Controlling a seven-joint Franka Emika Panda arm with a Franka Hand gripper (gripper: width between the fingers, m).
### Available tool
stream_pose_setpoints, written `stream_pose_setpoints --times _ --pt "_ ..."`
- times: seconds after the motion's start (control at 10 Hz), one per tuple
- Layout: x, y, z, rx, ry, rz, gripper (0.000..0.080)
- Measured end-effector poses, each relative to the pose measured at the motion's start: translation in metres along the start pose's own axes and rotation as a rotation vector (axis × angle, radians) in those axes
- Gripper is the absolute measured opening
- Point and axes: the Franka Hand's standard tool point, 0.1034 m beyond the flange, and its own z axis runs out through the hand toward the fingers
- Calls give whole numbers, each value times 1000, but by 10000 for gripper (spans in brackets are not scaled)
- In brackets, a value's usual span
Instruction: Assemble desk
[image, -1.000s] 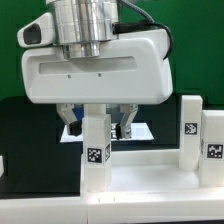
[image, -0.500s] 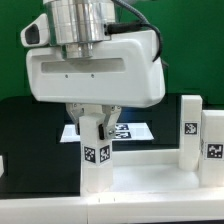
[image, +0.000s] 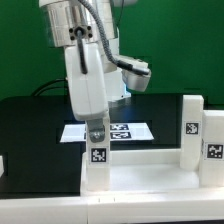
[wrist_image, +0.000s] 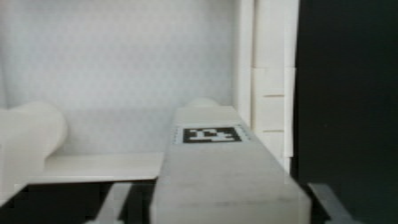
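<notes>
Upturned on the black table (image: 30, 125): white desk tabletop (image: 140, 160), three legs up. Nearest leg (image: 97, 155) at about 7 o'clock in the exterior view, square black-and-white tag on its face, no readable writing; two more tagged legs (image: 193, 130) at 3 o'clock. Gripper (image: 96, 128) vertical, turned edge-on, fingers closed narrow on the nearest leg's top. Marker board (image: 135, 130) just behind. Open table toward 9 o'clock.

Three white legs counted in the exterior view: leg (image: 97, 165) centre, leg (image: 190, 130) right, leg (image: 214, 150) right edge. One desk panel (image: 145, 172). One marker board (image: 125, 130).
</notes>
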Motion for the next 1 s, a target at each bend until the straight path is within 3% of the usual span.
stream_pose_setpoints --times 0.2,0.3,0.6,0.7,0.8,1.0 --pt "1 -2 0 13 -4 154 288" --pt "2 -1 0 42 -17 251 289" --pt "1 0 1 43 -14 284 309" --pt "0 0 1 44 -15 282 551" --pt "-5 1 -4 48 -20 275 551" --pt "-16 0 -37 61 -57 260 641"
